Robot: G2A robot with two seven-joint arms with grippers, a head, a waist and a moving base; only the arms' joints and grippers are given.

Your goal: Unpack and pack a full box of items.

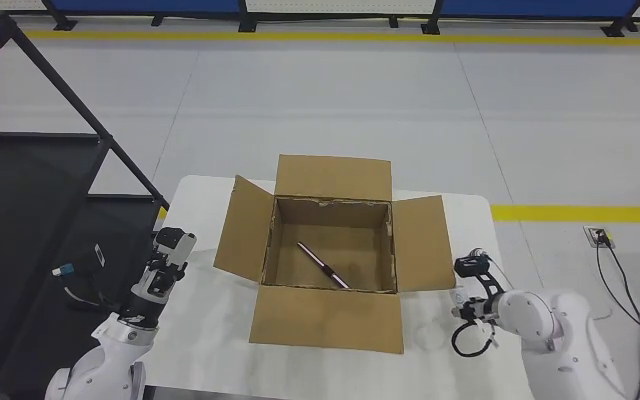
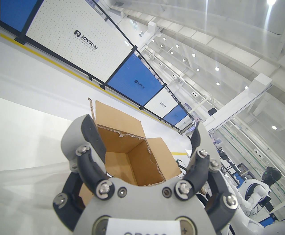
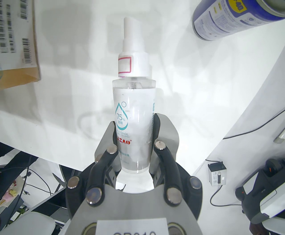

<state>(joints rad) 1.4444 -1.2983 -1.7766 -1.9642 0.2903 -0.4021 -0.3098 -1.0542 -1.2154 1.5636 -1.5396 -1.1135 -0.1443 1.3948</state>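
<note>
right claw (image 3: 134,124) sits at the right edge of the white counter (image 1: 200,310) clamped on the clear spray bottle (image 3: 133,102), left claw (image 2: 143,126) is wide open, tilted upward at the left edge, cardboard box (image 1: 325,320) open mid-counter.

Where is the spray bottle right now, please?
In the right wrist view, the spray bottle is gripped by the right claw over the white table, right of the cardboard box, near a blue can.

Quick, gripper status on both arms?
Left gripper: open, empty.
Right gripper: closed on the spray bottle.
</note>
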